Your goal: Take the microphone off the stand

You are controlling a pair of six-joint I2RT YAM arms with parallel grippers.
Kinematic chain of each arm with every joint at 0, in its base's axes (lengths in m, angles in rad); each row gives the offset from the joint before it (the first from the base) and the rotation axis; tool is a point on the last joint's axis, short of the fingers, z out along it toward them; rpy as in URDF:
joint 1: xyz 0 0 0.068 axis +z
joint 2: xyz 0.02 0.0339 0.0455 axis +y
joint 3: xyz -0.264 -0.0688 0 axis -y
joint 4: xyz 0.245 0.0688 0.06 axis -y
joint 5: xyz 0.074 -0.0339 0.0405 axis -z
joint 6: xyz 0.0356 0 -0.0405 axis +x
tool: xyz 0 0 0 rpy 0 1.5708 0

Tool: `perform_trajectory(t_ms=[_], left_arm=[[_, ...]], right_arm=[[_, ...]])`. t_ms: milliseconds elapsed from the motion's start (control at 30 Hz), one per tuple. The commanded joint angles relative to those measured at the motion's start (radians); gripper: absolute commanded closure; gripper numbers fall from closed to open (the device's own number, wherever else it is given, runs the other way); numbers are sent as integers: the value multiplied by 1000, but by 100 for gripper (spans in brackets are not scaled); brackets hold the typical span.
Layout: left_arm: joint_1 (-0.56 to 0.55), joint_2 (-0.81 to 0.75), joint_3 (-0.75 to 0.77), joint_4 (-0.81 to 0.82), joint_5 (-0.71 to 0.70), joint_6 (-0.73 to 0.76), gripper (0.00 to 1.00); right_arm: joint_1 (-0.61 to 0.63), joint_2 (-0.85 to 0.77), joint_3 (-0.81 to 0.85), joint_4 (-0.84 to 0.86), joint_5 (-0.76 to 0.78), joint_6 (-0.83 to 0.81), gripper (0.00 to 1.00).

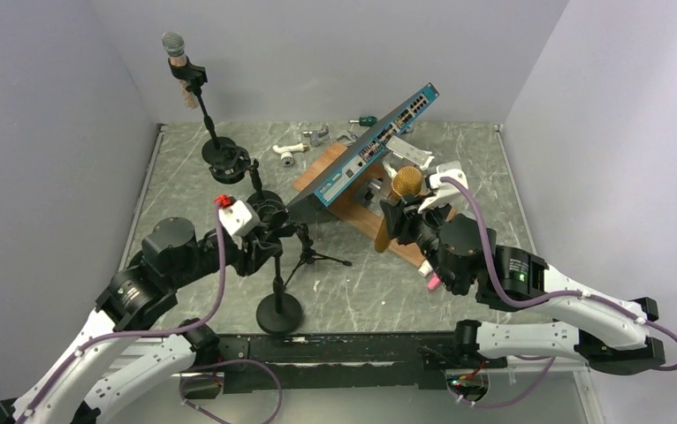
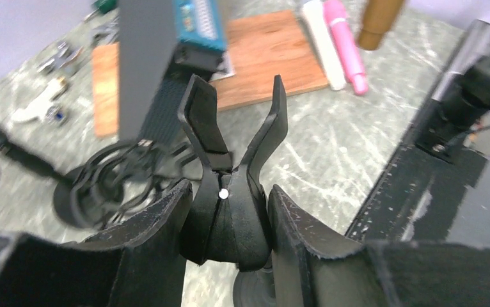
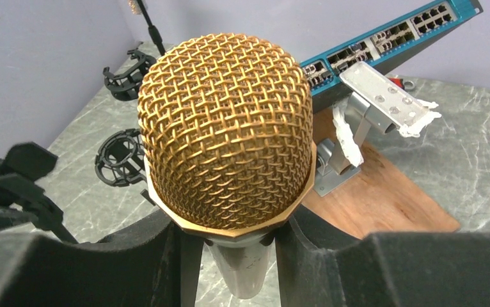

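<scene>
Plainly, the extraction itself looks done: the gold-headed microphone (image 1: pixel 405 183) is pinched just below its mesh head by the right jaws, which press in on either side of its handle in the right wrist view, and it hangs tilted over the wooden board (image 1: pixel 363 212), well apart from the stand (image 1: pixel 279 311) it belongs to. The left jaws are pressed onto the base of the stand's black microphone clip (image 2: pixel 233 160), whose two prongs gape with nothing between them, so that arm is carrying the stand away. A second, silver-headed microphone (image 1: pixel 173 43) sits in its own taller stand at the far left corner, untouched by either arm. I judge the step in hand to be the carry-off after the pull. The next move calls for the left arm to set the stand down on the table while the right arm keeps holding the microphone. The right arm has to steer clear of the propped-up network switch (image 1: pixel 379 141) and the metal bracket (image 3: pixel 383 96) close behind it, and of the pink and white items (image 2: pixel 345 45) beside the board. Whether the handle's tail touches the board I cannot tell. The left jaws can let go of the clip once the stand is down.
</scene>
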Motion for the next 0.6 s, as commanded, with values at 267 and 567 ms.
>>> perform_trajectory(t_ms=[267,567], left_arm=[[26,39,152,-11,-1017,-116,100],[212,135,120,201,-1062,-167,100]], right_arm=[[-2,-83,-49,35,-33,69,100],[-3,-159,-86,22,-32,96,100]])
